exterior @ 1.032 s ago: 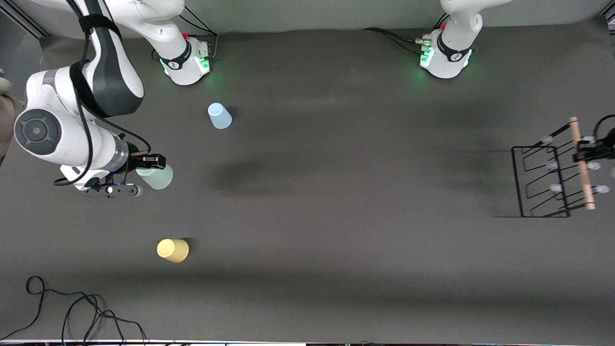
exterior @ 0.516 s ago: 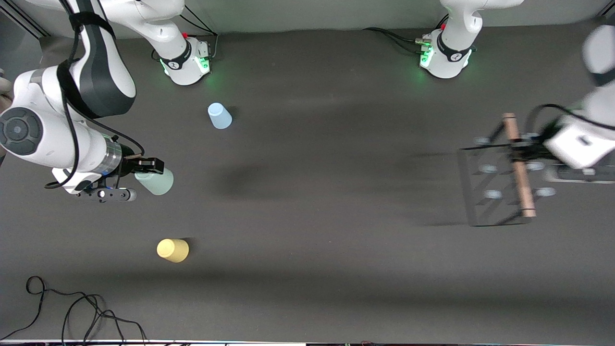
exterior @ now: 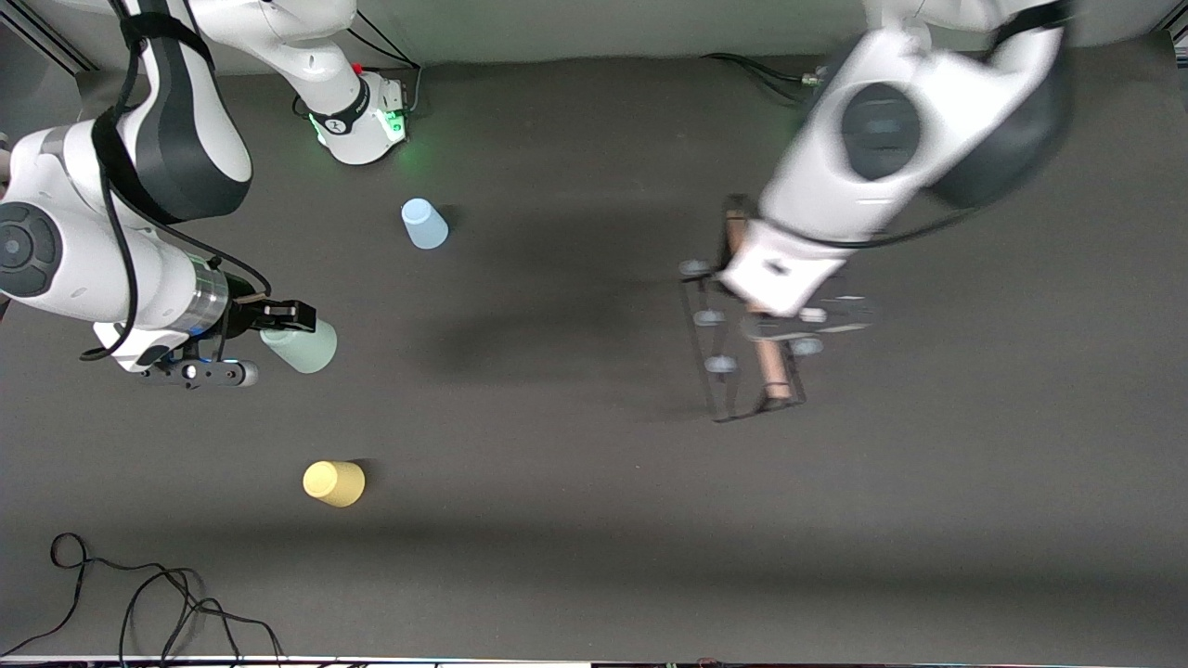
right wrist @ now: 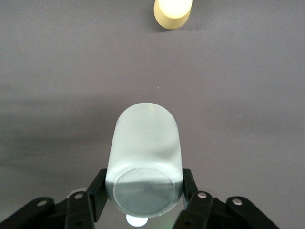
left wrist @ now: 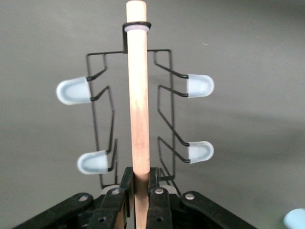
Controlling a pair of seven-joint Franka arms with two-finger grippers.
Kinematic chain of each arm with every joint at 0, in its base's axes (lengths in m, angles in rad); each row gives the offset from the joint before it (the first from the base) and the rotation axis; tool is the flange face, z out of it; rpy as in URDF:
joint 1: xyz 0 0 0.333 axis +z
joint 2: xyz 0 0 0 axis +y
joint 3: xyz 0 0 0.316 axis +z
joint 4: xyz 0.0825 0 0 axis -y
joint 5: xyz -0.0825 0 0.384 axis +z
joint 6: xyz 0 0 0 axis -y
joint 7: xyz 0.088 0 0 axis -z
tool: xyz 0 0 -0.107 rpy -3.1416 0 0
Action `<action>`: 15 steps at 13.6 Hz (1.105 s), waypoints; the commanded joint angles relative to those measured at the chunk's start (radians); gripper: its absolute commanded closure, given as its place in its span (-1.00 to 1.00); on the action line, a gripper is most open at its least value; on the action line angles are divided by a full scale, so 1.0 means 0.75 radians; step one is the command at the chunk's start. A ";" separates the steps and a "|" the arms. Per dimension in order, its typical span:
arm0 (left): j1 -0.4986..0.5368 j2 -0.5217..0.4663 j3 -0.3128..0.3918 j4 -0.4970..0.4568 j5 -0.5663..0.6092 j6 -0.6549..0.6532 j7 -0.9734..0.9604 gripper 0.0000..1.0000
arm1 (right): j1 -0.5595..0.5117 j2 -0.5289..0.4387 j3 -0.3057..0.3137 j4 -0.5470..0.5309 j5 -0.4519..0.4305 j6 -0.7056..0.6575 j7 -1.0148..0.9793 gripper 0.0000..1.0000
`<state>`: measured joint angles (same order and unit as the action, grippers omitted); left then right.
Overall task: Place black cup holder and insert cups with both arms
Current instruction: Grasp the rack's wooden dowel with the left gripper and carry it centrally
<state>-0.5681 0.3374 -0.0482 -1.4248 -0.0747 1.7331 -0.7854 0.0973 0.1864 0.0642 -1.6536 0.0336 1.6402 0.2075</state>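
- Black wire makes up the black cup holder [exterior: 742, 362], which hangs in the air under the left gripper [left wrist: 138, 191] over the middle of the table [exterior: 575, 520], toward the left arm's end
- the left gripper is clamped tight on the wooden rod [left wrist: 137, 95] that runs along the holder's top; pale blue peg tips [left wrist: 200, 85] stick out on both sides of the rod
- the right gripper [right wrist: 143, 191] holds the pale green cup [right wrist: 145, 160] between its fingers [right wrist: 97, 191], lifted over the right arm's end of the table
- the yellow cup [exterior: 334, 483] lies on the table, nearer to the front camera than the green one
- the light blue cup [exterior: 424, 224] sits on the table near the right arm's base [exterior: 357, 116]
- a black cable [exterior: 139, 594] is coiled at the table's front edge, at the right arm's end
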 commanded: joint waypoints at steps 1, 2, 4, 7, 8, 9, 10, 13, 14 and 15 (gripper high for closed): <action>-0.195 0.192 0.030 0.200 0.038 0.076 -0.230 1.00 | 0.003 -0.003 -0.008 0.045 0.025 -0.050 0.002 0.74; -0.258 0.247 0.032 0.222 0.069 0.123 -0.302 1.00 | -0.001 -0.003 -0.008 0.053 0.027 -0.048 0.004 0.74; -0.353 0.351 0.030 0.269 0.126 0.205 -0.405 1.00 | 0.005 0.007 -0.004 0.092 0.031 -0.048 0.018 0.74; -0.437 0.442 0.030 0.290 0.140 0.284 -0.411 1.00 | 0.034 -0.001 0.000 0.096 0.112 -0.039 0.034 0.75; -0.447 0.456 0.030 0.290 0.141 0.309 -0.405 1.00 | 0.028 0.007 -0.008 0.096 0.175 -0.031 0.034 0.75; -0.455 0.470 0.030 0.288 0.141 0.325 -0.399 1.00 | 0.028 0.011 -0.008 0.096 0.184 -0.029 0.034 0.75; -0.463 0.477 0.030 0.284 0.141 0.332 -0.391 1.00 | 0.032 0.011 -0.008 0.096 0.182 -0.031 0.038 0.75; -0.466 0.483 0.025 0.278 0.141 0.334 -0.358 1.00 | 0.064 -0.024 0.006 0.086 0.227 -0.141 0.130 0.75; -0.466 0.491 0.025 0.278 0.143 0.348 -0.324 1.00 | 0.125 -0.020 -0.002 0.084 0.215 -0.144 0.153 0.75; -0.464 0.497 0.025 0.272 0.141 0.366 -0.273 0.98 | 0.144 -0.007 -0.006 0.080 0.213 -0.138 0.155 0.75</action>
<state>-0.8997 0.6960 -0.0448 -1.2480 0.0189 1.9951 -1.0422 0.1504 0.1830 0.0710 -1.5986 0.1796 1.5546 0.2742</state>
